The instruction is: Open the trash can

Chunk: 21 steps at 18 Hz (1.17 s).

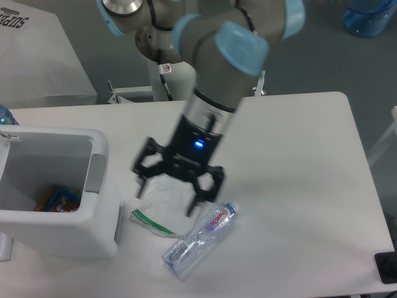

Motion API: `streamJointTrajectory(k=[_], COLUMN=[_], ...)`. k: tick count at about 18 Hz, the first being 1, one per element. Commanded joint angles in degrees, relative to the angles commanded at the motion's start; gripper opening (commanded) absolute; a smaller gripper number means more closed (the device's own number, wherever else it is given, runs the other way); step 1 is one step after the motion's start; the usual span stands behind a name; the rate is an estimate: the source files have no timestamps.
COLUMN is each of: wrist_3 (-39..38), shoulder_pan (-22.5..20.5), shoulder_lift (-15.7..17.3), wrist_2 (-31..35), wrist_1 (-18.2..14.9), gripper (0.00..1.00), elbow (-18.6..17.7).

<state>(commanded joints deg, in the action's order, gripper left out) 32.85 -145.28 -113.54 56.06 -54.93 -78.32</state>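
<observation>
The white boxy trash can [62, 233] stands at the left of the table. Its top is open and I see inside, where a colourful packet [59, 200] lies at the bottom. The grey latch button [96, 173] is on its right rim. The lid is not over the opening; only a white piece near the left edge [7, 138] shows. My gripper [166, 202] is open and empty, pointing down, to the right of the can and apart from it, high above a crumpled white wrapper [162, 189].
A crushed clear plastic bottle [201, 239] lies right of the wrapper, near the table's front. A white box [37, 56] stands off the table at back left. A blue water jug [372, 15] is at top right. A black object [388, 267] sits at the lower right edge.
</observation>
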Motion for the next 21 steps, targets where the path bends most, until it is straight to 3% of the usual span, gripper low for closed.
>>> streamJointTrajectory(k=[2,6,13,16,21], wrist_3=[3.1,11.9,29.6,36.8,41.6], shoulder_pan=[-0.4,-0.6,-3.0,-3.3,-4.7], shoulder_lift=[-2.5,-6.2,-12.3,-12.9,-12.9], wrist_2=[4.7,15.9,24.8,29.7,30.3], wrist_1=[0.0,-0.6,-2.3,-3.3,-4.8], gripper=[1.00,1.00,1.00,1.00,1.00], elbow=[2.6,4.6,9.8,10.3,10.2])
